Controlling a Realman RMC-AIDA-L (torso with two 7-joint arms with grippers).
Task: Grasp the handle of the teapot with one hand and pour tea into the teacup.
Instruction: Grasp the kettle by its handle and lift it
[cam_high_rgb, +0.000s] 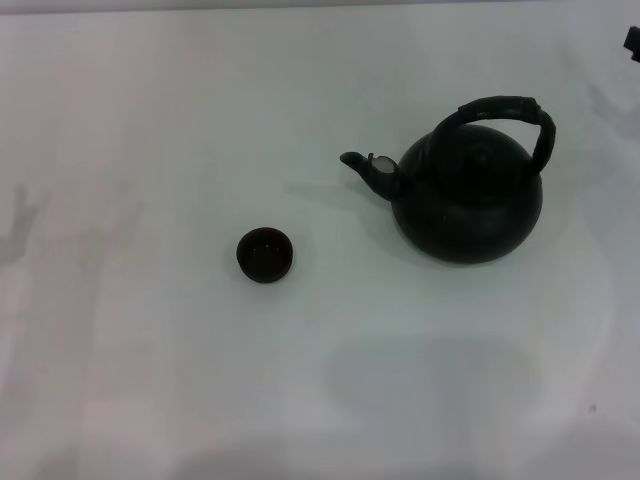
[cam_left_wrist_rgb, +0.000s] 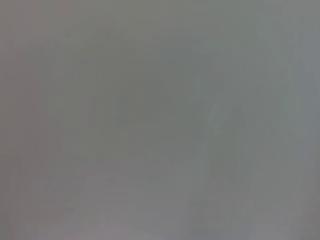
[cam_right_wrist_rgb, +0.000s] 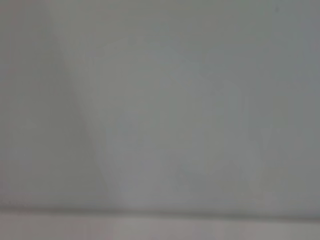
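Note:
The teapot (cam_high_rgb: 468, 200) stands upright on the white table at the right of the head view, its short spout (cam_high_rgb: 365, 168) pointing left toward the teacup. Its thick dark arched handle (cam_high_rgb: 510, 108) spans the top, free of any grip. The tiny dark teacup (cam_high_rgb: 265, 254) stands alone left of and nearer than the teapot. A small black part of my right gripper (cam_high_rgb: 633, 40) shows at the far right edge, well beyond the teapot. My left gripper is out of view. Both wrist views show only bare pale surface.
The white table (cam_high_rgb: 150, 380) fills the head view. An edge line of the surface (cam_right_wrist_rgb: 160, 214) crosses the right wrist view. Nothing else stands near the teapot or the cup.

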